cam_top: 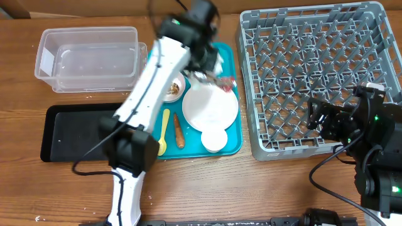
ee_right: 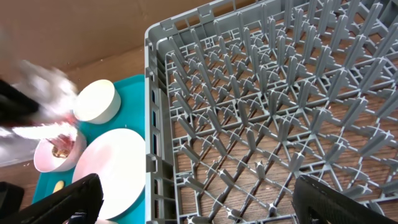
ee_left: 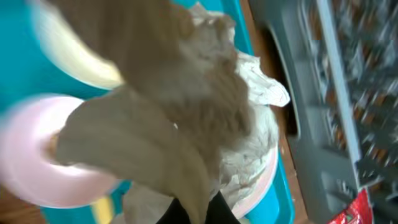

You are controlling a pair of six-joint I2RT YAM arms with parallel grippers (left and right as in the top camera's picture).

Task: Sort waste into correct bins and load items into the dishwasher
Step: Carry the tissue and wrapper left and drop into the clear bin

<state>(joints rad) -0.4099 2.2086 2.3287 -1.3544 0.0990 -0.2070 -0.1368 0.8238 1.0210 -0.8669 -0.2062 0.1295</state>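
Crumpled white paper napkins (ee_left: 211, 106) are held raised over the teal serving tray (cam_top: 237, 143) by the left gripper (cam_top: 206, 63), which is clenched on the wad. In the left wrist view the paper is blurred and fills most of the frame, and only a dark tip of the fingers (ee_left: 186, 214) is seen beneath it. A red snack wrapper (cam_top: 227, 81) is seen just beside the wad, at the far edge of the large round white plate (cam_top: 210, 108); whether the two touch cannot be told.

On the serving tray, a pale pink bowl (cam_top: 181, 81) with a brown crumbly clump (cam_top: 171, 92) in it is set left of the plate. A small white cup (cam_top: 213, 139) is placed at the plate's near side. A pale yellow spoon (cam_top: 164, 129) and a brown sausage-like stick (cam_top: 179, 130) are laid side by side, apart from each other.

The clear plastic tub (cam_top: 45, 59) and the shallow black tray (cam_top: 69, 135) are placed left of the serving tray, the tub behind the black tray. The grey dish rack (cam_top: 314, 63) is placed to the right of it. The right gripper (cam_top: 316, 119) is held over the rack's near right part, released, with its jaws spread wide apart.
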